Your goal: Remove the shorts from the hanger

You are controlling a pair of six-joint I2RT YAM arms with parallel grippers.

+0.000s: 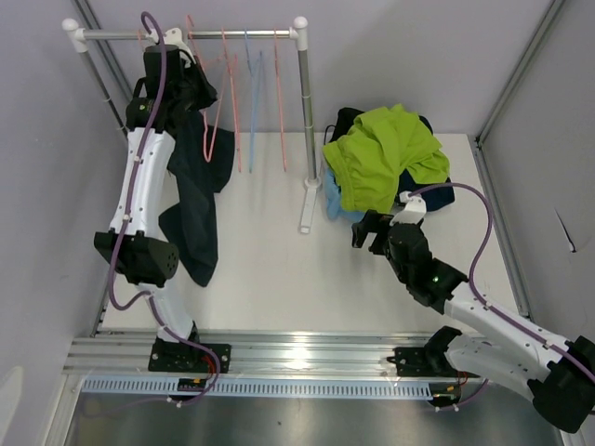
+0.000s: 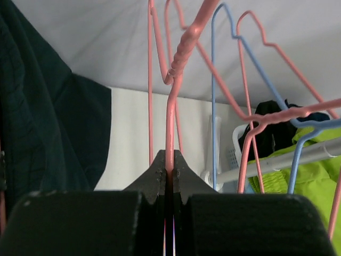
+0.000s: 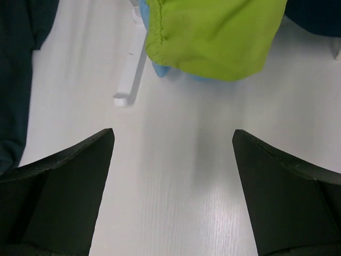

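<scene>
Dark blue-green shorts (image 1: 195, 209) hang at the frame's left below the rack (image 1: 303, 102); lime green shorts (image 1: 386, 153) top a heap at upper right. Left gripper (image 2: 169, 162) pinches a pink hanger (image 2: 170, 122); right gripper (image 3: 173, 160) gapes, empty.

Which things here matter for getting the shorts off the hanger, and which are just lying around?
For the job: hanging dark shorts, pink hanger, left gripper shut on it, open right gripper.
Lying about: lime green shorts on the pile, blue hanger, rack.
</scene>
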